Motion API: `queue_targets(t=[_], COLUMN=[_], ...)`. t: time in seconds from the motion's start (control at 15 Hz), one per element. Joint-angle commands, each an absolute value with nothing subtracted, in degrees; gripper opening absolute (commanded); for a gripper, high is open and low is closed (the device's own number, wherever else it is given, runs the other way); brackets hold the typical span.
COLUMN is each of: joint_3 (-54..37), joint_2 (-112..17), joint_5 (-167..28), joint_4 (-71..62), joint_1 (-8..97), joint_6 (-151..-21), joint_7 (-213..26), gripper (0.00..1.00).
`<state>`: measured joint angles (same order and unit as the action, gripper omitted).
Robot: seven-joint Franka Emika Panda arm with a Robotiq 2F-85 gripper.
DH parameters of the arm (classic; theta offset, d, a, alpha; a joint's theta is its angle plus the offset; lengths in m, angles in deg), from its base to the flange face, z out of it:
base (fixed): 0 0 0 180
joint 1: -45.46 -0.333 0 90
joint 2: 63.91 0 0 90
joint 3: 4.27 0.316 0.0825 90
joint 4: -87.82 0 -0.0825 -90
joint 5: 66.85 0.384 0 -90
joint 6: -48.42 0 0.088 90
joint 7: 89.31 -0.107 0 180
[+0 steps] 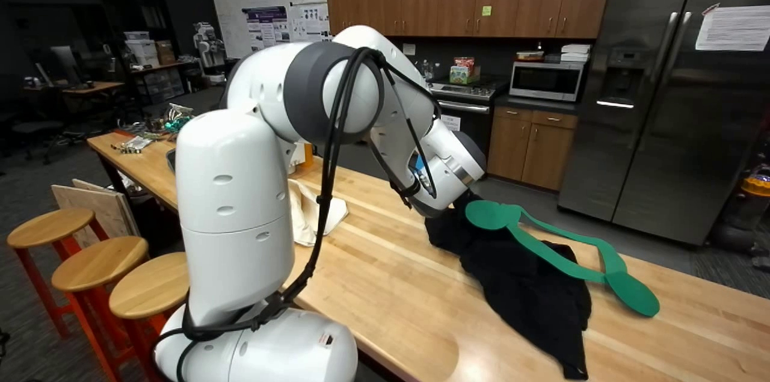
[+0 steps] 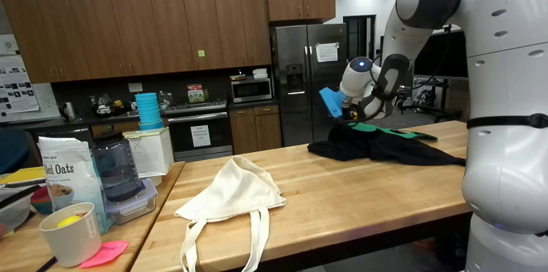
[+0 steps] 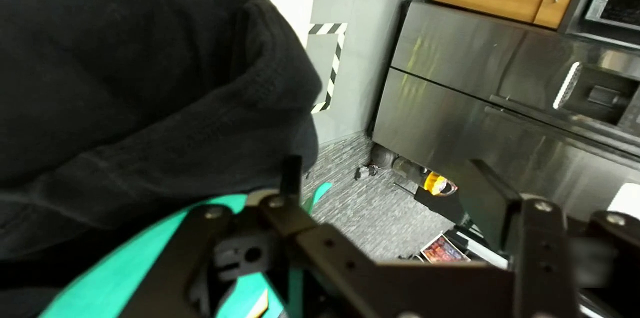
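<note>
On the pale butcher-block wooden table point(image 1: 385, 286): soft black woven cloth point(image 1: 529, 292), heaped in loose folds. Across it, a flat green felt-like piece point(image 1: 550, 257), two strips joining rounded ends, the oval one reaching past the cloth.

Black two-fingered gripper point(image 3: 385, 183), at the cloth's end by the green piece: fingers spread well apart, textured grey floor point(image 3: 350, 228) visible through the gap, nothing seen held. One finger overlaps the folded edge in the wrist view; contact or just clear, cannot tell.

Handling, by judgement: cloth light to middling, limp, grippy, hardly fragile; likely to sag from a single pinch. Best hold: the thick raised fold beside that finger. Green piece probably lighter and bendy, perhaps apt to slide off if the cloth tilts; pinch a strip or rounded rim.

Writing: tall white-and-blue food bag point(image 2: 70, 173), "Oats" clear, the word before it partly lost at the edge. White paper sign point(image 2: 200, 136) on the stainless-steel oven point(image 2: 182, 139): "RESEARCH PURPOSES ONLY", fairly legible. White printed sheet point(image 2: 327, 52) on the grey metal fridge point(image 2: 291, 113): print too small. No label spotted on cloth or green piece.
</note>
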<state>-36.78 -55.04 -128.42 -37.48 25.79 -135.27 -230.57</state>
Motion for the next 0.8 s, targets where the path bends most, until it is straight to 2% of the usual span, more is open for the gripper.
queue_targets(t=[0.0, 0.67, 0.73], joint_3=[-37.43, -40.06, -38.17], joint_2=[-55.2, -56.08, -55.12], joint_5=[-128.54, -131.63, -129.08], joint_4=[-36.98, -35.05, -36.35], joint_1=[25.61, 24.92, 25.66], joint_6=[-133.69, -134.7, -133.73], joint_7=[-231.55, -235.14, -232.0], gripper=[1.0, 1.0, 1.0])
